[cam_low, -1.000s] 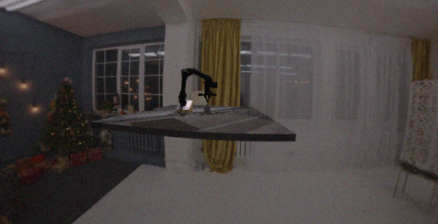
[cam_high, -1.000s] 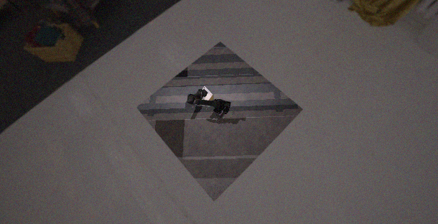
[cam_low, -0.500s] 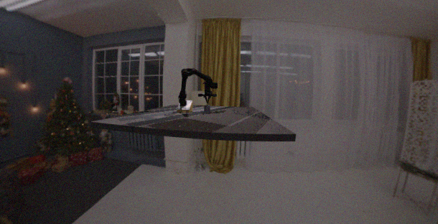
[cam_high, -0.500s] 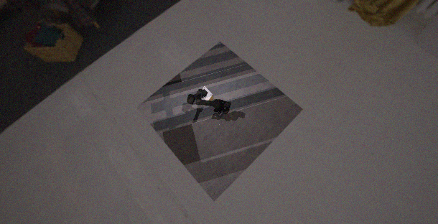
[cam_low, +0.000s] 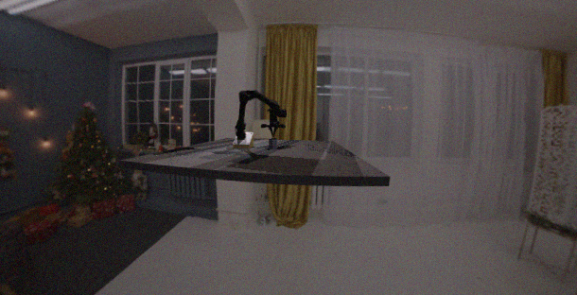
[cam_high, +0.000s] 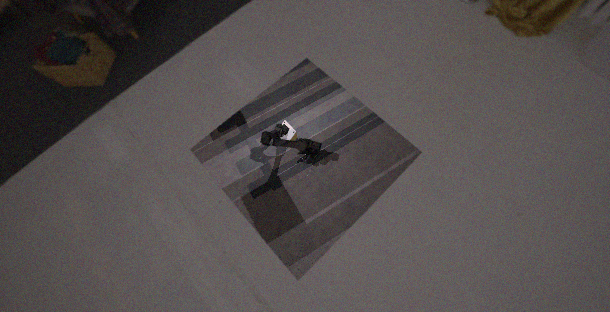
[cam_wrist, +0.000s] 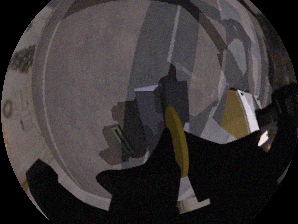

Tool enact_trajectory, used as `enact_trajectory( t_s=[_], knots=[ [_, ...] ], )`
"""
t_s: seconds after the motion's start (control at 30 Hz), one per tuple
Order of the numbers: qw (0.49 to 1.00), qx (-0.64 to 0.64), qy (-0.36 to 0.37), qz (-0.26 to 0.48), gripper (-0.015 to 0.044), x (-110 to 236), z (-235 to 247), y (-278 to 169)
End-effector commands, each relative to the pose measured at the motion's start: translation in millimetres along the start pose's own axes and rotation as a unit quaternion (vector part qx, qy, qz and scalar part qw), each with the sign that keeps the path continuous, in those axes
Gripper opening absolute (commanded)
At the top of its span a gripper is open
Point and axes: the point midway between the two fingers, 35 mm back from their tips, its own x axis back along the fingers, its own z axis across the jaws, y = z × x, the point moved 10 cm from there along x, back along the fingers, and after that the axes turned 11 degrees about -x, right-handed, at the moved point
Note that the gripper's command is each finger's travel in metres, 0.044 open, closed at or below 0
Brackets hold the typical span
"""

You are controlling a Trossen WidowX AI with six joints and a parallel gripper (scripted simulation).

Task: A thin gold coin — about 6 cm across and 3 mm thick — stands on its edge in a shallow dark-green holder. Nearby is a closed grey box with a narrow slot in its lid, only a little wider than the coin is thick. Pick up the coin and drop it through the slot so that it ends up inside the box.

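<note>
In the wrist view my gripper (cam_wrist: 169,131) is shut on the thin gold coin (cam_wrist: 176,137), which stands edge-on between the dark fingers. Just beyond and left of the coin lies a grey blocky shape (cam_wrist: 148,111) that looks like the box; I cannot make out its slot. A small dark-green striped piece (cam_wrist: 119,137), probably the holder, lies left of it. In the top and exterior views the arm reaches out low over the table, with the gripper (cam_high: 306,158) (cam_low: 272,139) close above a small grey object (cam_low: 272,146). The coin is too small to see there.
The arm's base stands on the table top, beside a pale object (cam_high: 287,129) (cam_low: 244,140) (cam_wrist: 236,116). The striped grey table top (cam_high: 350,183) (cam_low: 303,165) is a tilted-looking square with edges all round. A yellow curtain (cam_low: 289,88) hangs behind it.
</note>
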Motion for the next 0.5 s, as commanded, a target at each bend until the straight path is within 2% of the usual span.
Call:
enact_trajectory(
  t_s=[0.0,0.13,0.43,0.47],
  knots=[
    [1.000,0.000,0.000,0.000,0.0053,0.2,0.1,0.0],
    [1.000,0.000,0.000,0.000,0.0157,0.2,0.1,0.0],
    [1.000,0.000,0.000,0.000,0.0161,0.2,0.1,0.0],
    [1.000,0.000,0.000,0.000,0.0187,0.9,0.1,0.0]
  ],
)
